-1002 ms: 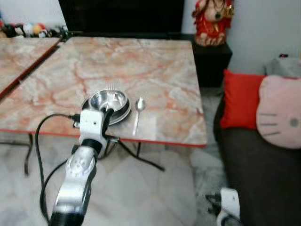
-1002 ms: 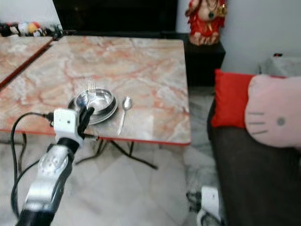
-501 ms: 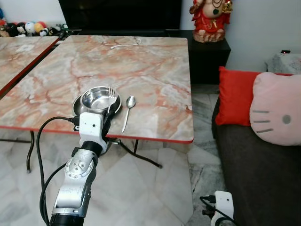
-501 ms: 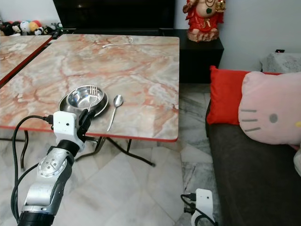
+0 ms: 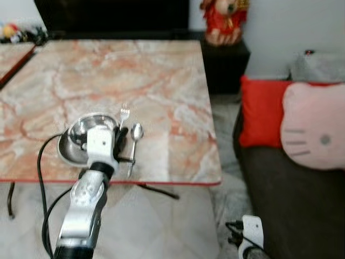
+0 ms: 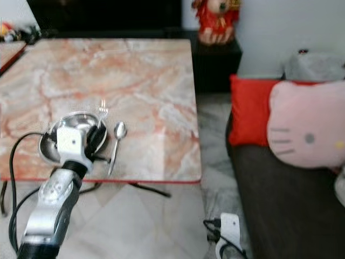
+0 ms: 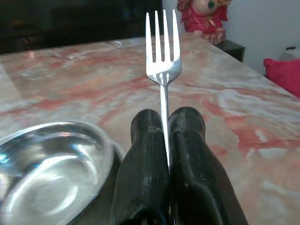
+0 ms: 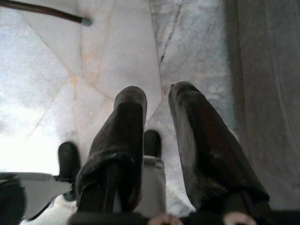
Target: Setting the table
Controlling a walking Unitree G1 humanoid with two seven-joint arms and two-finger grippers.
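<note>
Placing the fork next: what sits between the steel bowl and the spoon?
The fork, held by the left gripper, stands between bowl and spoon in the left eye view.

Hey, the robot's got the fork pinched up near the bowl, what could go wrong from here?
1. The left claw grips the fork by its thin handle only, so it may twist or slip.
2. The steel bowl sits right beside the claw and could get knocked.
3. The spoon lies close on the other side; setting the fork down might bump it.
</note>
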